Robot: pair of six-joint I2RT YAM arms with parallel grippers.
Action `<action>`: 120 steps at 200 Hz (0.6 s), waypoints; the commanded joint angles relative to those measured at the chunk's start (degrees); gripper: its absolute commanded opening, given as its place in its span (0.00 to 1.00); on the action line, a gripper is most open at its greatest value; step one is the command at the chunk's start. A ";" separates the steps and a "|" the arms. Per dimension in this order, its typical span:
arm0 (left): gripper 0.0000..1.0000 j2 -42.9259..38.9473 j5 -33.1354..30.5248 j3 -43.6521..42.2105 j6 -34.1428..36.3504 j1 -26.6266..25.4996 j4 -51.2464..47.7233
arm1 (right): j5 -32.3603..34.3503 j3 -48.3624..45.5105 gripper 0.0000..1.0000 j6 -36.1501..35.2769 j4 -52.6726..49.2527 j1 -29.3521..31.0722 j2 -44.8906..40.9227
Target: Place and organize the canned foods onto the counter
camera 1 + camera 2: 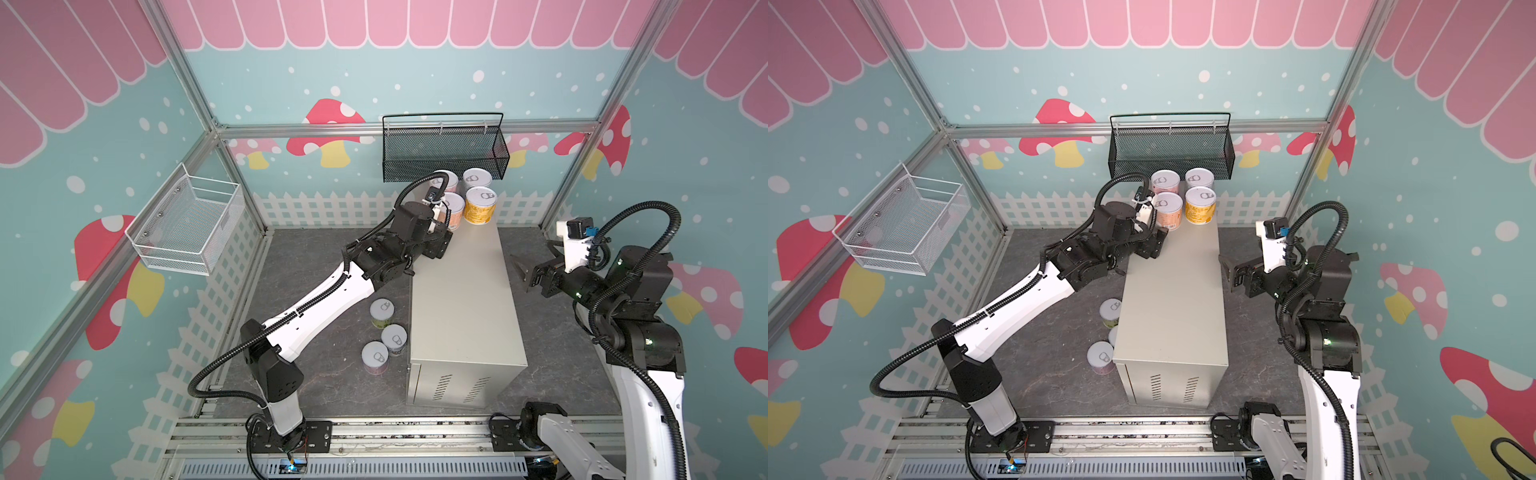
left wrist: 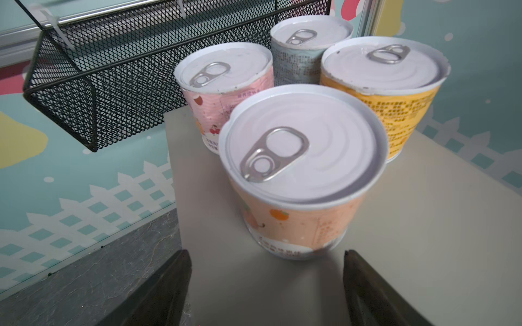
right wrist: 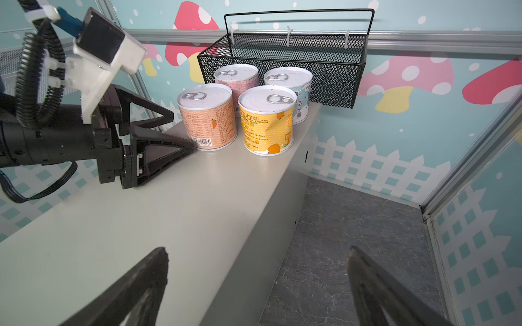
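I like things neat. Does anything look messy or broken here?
Nothing is spilled or tipped over. The yellow can on the counter has a creased label on its side. Also, three cans stand on the floor beside the counter, not up top yet.

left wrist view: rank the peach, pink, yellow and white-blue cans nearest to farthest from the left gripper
1. peach can: front of the group on the counter, just ahead of the left gripper.
2. pink can and yellow can: behind the peach can, one on each side; too close to call.
3. white-blue can: at the very back.
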 commanded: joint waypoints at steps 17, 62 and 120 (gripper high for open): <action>0.84 1.63 3.05 2.28 0.32 0.90 0.52 | -0.74 -0.17 1.00 -1.45 -0.47 -0.12 -0.39; 0.87 2.44 4.55 3.21 0.19 0.91 0.22 | -0.56 -0.40 1.00 -1.58 -0.47 -0.13 -0.28; 0.87 4.09 2.53 4.61 -0.51 1.08 0.05 | -0.47 -0.83 1.00 -1.76 -0.21 -0.12 -0.34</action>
